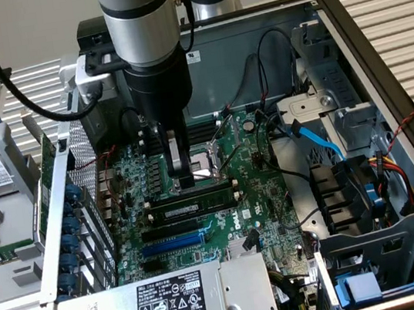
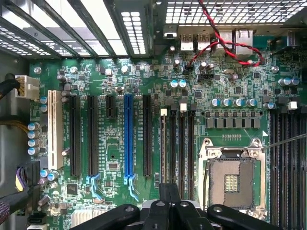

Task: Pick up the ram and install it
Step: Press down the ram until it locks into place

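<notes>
The gripper [image 1: 183,180], fingers pressed together and holding nothing, hangs just above the ram [image 1: 196,201] seated in its slot on the motherboard [image 1: 263,193].

The gripper [image 2: 169,203], fingers closed together, hung over a green motherboard [image 2: 115,158]. A blue slot [image 2: 128,139] stood among black slots [image 2: 92,135], a white slot [image 2: 52,129] beside them. The CPU socket [image 2: 231,182] lay open; red wires [image 2: 225,36] crossed the ports.
</notes>
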You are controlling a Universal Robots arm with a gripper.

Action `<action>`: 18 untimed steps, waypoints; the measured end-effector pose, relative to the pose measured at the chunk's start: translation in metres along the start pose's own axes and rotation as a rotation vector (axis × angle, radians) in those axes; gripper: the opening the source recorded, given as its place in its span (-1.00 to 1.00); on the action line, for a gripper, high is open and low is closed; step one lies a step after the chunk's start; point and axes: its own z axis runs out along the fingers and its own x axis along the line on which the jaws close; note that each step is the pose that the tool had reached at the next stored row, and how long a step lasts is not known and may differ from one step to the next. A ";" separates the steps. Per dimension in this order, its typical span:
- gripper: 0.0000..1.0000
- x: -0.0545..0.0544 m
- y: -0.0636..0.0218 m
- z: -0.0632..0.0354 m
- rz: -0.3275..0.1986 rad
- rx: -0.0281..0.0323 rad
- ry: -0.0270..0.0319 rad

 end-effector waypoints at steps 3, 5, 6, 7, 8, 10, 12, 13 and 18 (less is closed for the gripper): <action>-0.79 0.000 0.0000 -0.0001 0.043 -0.0003 0.0004; -0.79 0.000 0.0000 0.0000 0.072 -0.0004 0.0004; -0.79 0.000 0.0000 0.0000 0.086 -0.0005 0.0006; -0.79 0.000 0.0000 0.0000 0.100 -0.0006 0.0006; -0.79 0.000 0.0000 0.0000 0.114 -0.0006 0.0007; -0.79 0.000 0.0000 0.0000 0.140 -0.0007 0.0008; -0.79 0.000 0.0000 0.0000 0.165 -0.0009 0.0010; -0.79 0.000 0.0000 0.0000 0.177 -0.0009 0.0011; -0.79 0.000 0.0000 -0.0001 0.237 -0.0011 0.0020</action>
